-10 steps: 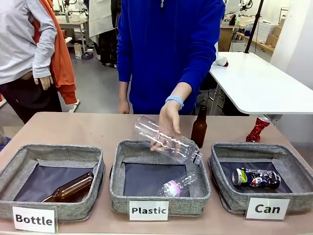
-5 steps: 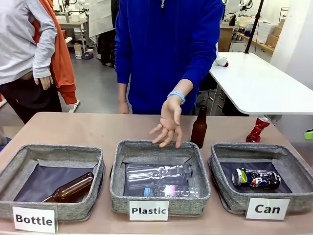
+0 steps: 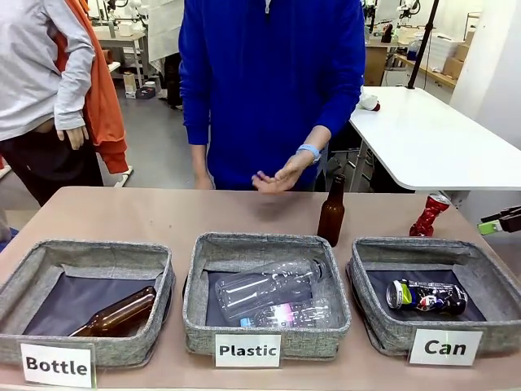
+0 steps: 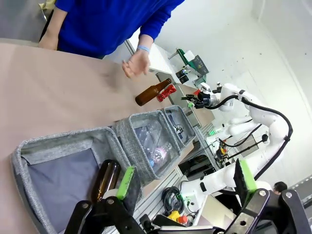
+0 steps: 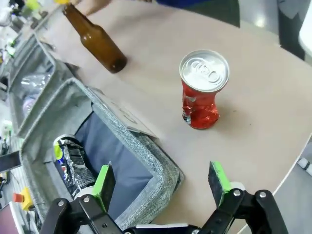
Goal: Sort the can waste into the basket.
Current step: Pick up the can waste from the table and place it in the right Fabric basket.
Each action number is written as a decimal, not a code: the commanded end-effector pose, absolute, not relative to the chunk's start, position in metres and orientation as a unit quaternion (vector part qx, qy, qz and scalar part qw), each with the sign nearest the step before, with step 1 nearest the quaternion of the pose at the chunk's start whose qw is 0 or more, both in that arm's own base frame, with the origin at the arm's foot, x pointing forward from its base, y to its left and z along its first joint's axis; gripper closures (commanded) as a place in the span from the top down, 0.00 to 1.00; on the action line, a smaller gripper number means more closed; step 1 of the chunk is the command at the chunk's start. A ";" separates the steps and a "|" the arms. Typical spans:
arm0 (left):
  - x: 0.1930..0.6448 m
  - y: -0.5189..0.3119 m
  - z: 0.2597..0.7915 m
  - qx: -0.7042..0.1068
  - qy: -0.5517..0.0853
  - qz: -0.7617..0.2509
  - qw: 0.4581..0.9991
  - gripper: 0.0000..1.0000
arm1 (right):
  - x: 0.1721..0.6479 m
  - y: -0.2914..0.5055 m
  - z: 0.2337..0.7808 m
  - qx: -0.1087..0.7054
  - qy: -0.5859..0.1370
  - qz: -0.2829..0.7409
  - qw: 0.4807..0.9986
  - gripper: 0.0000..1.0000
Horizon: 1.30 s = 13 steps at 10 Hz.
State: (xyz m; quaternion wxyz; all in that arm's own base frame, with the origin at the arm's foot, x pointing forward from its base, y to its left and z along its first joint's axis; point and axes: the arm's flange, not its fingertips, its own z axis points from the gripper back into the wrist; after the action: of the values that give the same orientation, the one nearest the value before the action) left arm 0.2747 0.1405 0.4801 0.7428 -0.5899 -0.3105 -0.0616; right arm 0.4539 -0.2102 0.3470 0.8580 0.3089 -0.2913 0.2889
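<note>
One red can (image 5: 202,92) upright ahead of your right gripper (image 5: 161,179), jaws spread; Can basket (image 5: 146,146) just beside.

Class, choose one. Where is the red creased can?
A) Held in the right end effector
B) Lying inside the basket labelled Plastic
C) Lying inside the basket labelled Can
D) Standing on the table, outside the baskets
D: the red can stands upright on the table just beyond the Can basket, which holds the dark blue can.

Blue can (image 3: 426,296) in basket (image 3: 376,336); red can (image 3: 429,215) outside
</note>
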 end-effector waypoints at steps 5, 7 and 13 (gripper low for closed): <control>0.273 0.142 0.484 -0.592 -0.305 -0.064 0.744 1.00 | 0.475 -0.200 0.346 0.267 -0.328 0.313 0.851 1.00; 0.273 0.142 0.484 -0.592 -0.305 -0.064 0.744 1.00 | 0.492 -0.204 0.335 0.252 -0.344 0.346 0.836 1.00; 0.273 0.142 0.484 -0.592 -0.305 -0.064 0.744 1.00 | 0.521 -0.201 0.302 0.273 -0.355 0.376 0.811 1.00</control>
State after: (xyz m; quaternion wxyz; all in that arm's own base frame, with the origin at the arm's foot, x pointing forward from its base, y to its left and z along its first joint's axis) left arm 0.2747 0.1405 0.4801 0.7428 -0.5900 -0.3105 -0.0617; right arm 0.5116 -0.2008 0.3056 0.8238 0.2727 -0.3291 0.3723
